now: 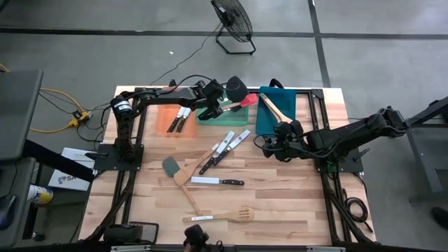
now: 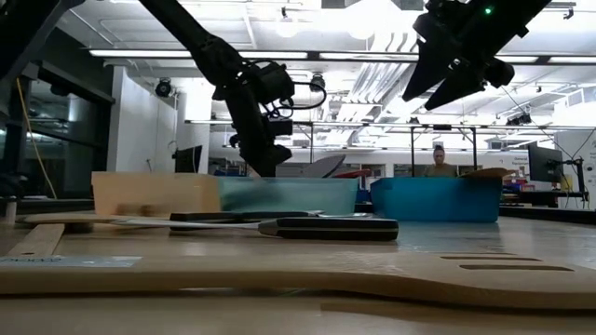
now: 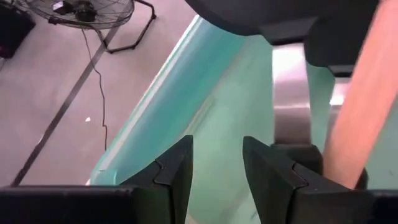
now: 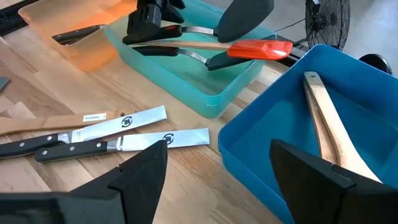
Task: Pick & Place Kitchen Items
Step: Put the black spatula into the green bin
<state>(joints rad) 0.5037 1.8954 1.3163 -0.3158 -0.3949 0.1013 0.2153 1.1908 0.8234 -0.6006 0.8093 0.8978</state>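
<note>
— Any readable text?
— None. The two knife blades (image 4: pixel 144 127) carry small dark marks, and the wooden handle (image 4: pixel 56 121) at their nine o'clock bears a white sticker, all too small to read.

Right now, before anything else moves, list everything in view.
orange tray: one, orange, far side of table, holds knives
green tray: one, green, beside the orange one
blue tray: one, blue, beside the green one
tray knives: two, black-handled, in orange tray
spatulas: three, two black and one red, in green tray
wooden utensils: two, pale, in blue tray
loose knives: three, black-handled, mid-table
grey spatula: one, grey, mid-table
slotted turner: one, pale wood, near edge
table: one, pale wood
fan: one, black, on floor
left tool: one, dark, open, over green tray
right tool: one, dark, open, by blue tray
</note>
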